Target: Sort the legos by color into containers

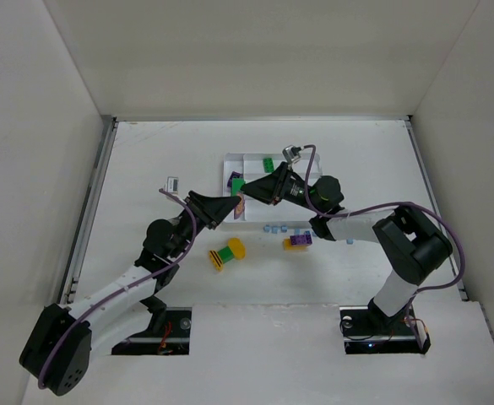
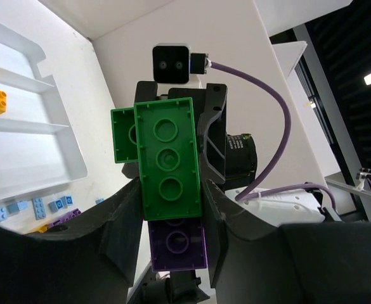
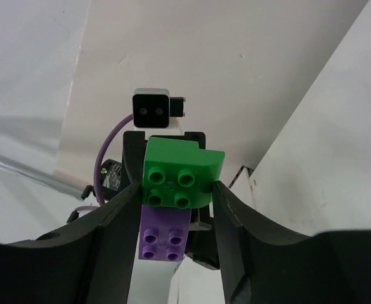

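Left gripper (image 2: pixel 171 206) and right gripper (image 3: pixel 175 190) both clamp our green-purple stack (image 2: pixel 168 152), facing each other above the tray (image 2: pixel 58 126). From overhead we barely see it.

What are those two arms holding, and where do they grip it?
One joined green-and-purple lego stack, pinched by its sides in both arms' jaws, which face each other.

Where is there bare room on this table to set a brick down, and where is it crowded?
Bare: the table right of the tray, and the strip nearward of the yellow-and-green stack. Crowded: before the tray, over which left gripper and right gripper clamp one green-and-purple stack, by light-blue bricks and a purple brick.
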`<act>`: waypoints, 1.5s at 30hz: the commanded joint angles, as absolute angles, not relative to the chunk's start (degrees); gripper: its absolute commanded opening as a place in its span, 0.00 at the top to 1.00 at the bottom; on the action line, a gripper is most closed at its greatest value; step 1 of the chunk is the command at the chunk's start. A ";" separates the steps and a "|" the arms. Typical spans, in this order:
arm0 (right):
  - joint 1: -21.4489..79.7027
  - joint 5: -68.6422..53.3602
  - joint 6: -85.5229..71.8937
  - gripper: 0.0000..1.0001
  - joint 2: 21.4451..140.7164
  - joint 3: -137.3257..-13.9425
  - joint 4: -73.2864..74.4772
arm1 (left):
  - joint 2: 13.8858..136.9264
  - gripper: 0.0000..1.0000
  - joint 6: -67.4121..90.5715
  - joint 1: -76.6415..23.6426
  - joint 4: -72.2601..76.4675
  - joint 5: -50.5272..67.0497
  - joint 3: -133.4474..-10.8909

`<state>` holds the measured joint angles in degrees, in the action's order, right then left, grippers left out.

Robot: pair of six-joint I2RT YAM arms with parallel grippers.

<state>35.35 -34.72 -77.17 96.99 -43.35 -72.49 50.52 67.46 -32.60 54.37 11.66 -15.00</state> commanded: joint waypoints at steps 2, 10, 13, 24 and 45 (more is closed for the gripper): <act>36.08 -34.54 -75.76 0.49 95.36 -45.17 -83.67 | 50.89 0.75 67.67 -33.27 58.54 11.95 -16.08; 36.34 -34.45 -75.06 0.45 96.15 -46.32 -82.53 | 50.62 0.75 67.41 -33.62 58.71 11.87 -15.38; 36.34 -34.28 -74.97 0.42 96.24 -46.32 -82.27 | 50.97 0.75 67.15 -34.32 59.15 11.25 -15.03; 36.34 -34.28 -74.27 0.48 95.89 -46.76 -81.65 | 53.17 0.75 67.32 -34.67 61.43 11.43 -14.94; 31.60 -31.82 -71.02 0.63 91.76 -40.96 -78.22 | 50.19 0.76 67.15 -30.63 60.56 12.57 -13.98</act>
